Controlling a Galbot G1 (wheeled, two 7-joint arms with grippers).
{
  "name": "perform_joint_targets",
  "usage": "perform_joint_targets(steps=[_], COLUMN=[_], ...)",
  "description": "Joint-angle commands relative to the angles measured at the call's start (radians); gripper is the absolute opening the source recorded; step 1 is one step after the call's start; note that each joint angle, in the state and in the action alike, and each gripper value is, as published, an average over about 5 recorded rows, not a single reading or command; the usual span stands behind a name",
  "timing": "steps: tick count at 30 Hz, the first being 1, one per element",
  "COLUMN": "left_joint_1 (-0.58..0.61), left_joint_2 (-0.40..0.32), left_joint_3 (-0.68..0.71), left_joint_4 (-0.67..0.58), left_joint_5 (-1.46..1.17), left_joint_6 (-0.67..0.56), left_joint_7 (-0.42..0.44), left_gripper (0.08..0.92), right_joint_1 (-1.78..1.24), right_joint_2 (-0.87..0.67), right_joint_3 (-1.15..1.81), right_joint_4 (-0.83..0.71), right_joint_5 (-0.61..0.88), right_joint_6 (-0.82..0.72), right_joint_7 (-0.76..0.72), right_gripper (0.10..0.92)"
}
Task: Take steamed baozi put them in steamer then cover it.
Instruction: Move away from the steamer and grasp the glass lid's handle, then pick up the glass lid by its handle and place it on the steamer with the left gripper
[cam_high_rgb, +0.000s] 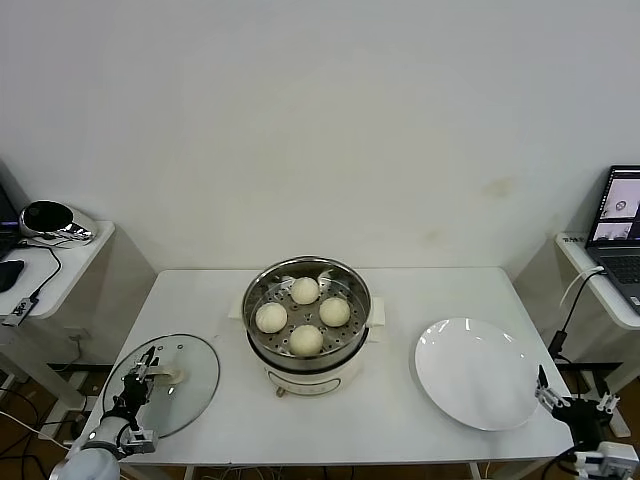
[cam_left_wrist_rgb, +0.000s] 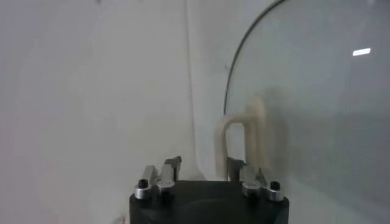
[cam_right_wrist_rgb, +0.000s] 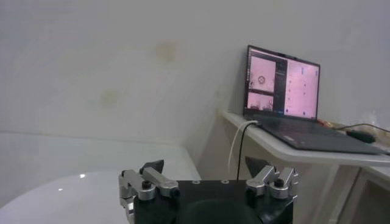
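Left gripper (cam_high_rgb: 150, 368) is closing on the cream handle of the round clear glass lid (cam_high_rgb: 190, 375) at the table's near-left edge, ready to lift. Right gripper (cam_high_rgb: 575, 405) parked, jaws spread, beside flat white plate (cam_high_rgb: 480, 375). Four cream-white buns (cam_high_rgb: 303, 315) already sit in the shiny steel steamer (cam_high_rgb: 355, 345).

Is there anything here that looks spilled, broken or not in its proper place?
Nothing stands out. Four steamed baozi sit neatly in the steamer. The cover lies flat on the table, with the left gripper at its handle.
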Motion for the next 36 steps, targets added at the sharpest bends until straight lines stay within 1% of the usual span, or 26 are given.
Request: perform_joint_targets(steps=[1, 7, 10, 15, 19, 23, 27, 30, 33, 36], left_joint_1=[-0.005, 0.037, 0.074, 0.143, 0.18, 0.188, 0.179, 0.155, 0.118, 0.081], left_joint_2=[-0.002, 0.006, 0.012, 0.018, 0.038, 0.072, 0.126, 0.18, 0.24, 0.284], left_joint_3=[0.001, -0.003, -0.009, -0.051, -0.113, -0.165, -0.193, -0.188, -0.154, -0.088], left_joint_4=[0.031, -0.021, -0.074, -0.2, -0.314, -0.408, -0.492, -0.548, -0.595, -0.63], left_joint_5=[-0.042, -0.121, -0.134, -0.125, -0.108, -0.144, -0.205, -0.247, -0.288, -0.309], left_joint_6=[-0.01, 0.013, 0.04, 0.065, 0.086, 0.123, 0.168, 0.203, 0.24, 0.271], left_joint_7=[-0.024, -0.045, -0.069, -0.087, -0.043, 0.01, 0.067, 0.109, 0.148, 0.173], left_gripper=[0.343, 0.18, 0.147, 0.146, 0.146, 0.146, 0.146, 0.146, 0.146, 0.146], right_joint_1=[-0.003, -0.008, -0.011, -0.009, -0.01, -0.016, -0.021, -0.024, -0.026, -0.027], right_joint_2=[-0.001, -0.005, -0.007, -0.009, -0.01, -0.01, -0.005, 0.003, 0.014, 0.027], right_joint_3=[-0.002, -0.004, -0.008, -0.021, -0.037, -0.056, -0.076, -0.091, -0.107, -0.121], right_joint_4=[0.005, 0.01, 0.014, 0.02, 0.028, 0.038, 0.039, 0.038, 0.039, 0.04], right_joint_5=[0.0, 0.006, 0.008, 0.002, 0.013, 0.019, 0.008, -0.007, -0.025, -0.045], right_joint_6=[0.0, 0.0, 0.0, 0.0, 0.0, 0.0, 0.0, 0.0, 0.0, 0.0], right_joint_7=[0.0, 0.0, 0.0, -0.001, -0.002, -0.005, -0.007, -0.008, -0.01, -0.01], right_gripper=[0.823, 0.823, 0.823, 0.823, 0.823, 0.823, 0.823, 0.823, 0.823, 0.823])
